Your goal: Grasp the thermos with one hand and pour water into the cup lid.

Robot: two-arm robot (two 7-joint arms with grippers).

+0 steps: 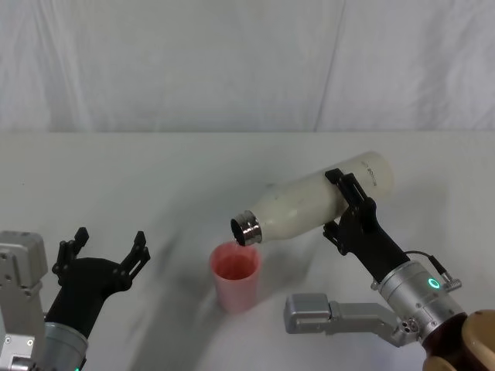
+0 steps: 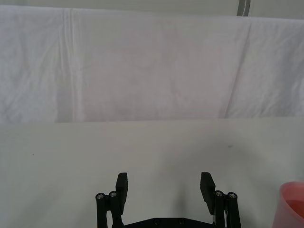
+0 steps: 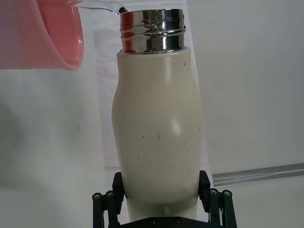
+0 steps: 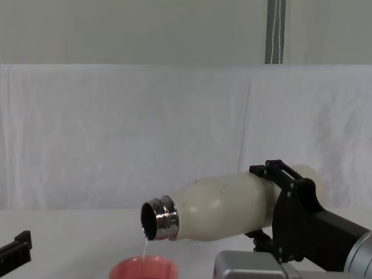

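Chest view: tall cream-white matte thermos (image 4: 226,206) clenched by right gripper (image 4: 282,200), steel neck tipped toward 8 o'clock, trickling into pink-red cup lid (image 4: 144,269); left gripper (image 1: 104,251) released, idle; steeper tilt risks overshoot, spill.

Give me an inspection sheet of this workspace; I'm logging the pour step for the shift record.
Surface: white table, no spill seen.
Job's things: thermos tipped nearly level, steel neck over the cup lid; a thin stream of water falls into the cup lid, which stands upright.
Clutter: nothing seen.
Grippers: right tool clamped round the thermos body near its base; left tool open, idle at the robot's left, beside the cup lid.
Cables: one short black cable at the right wrist.
Surroundings: white draped backdrop; grey vertical post behind it.
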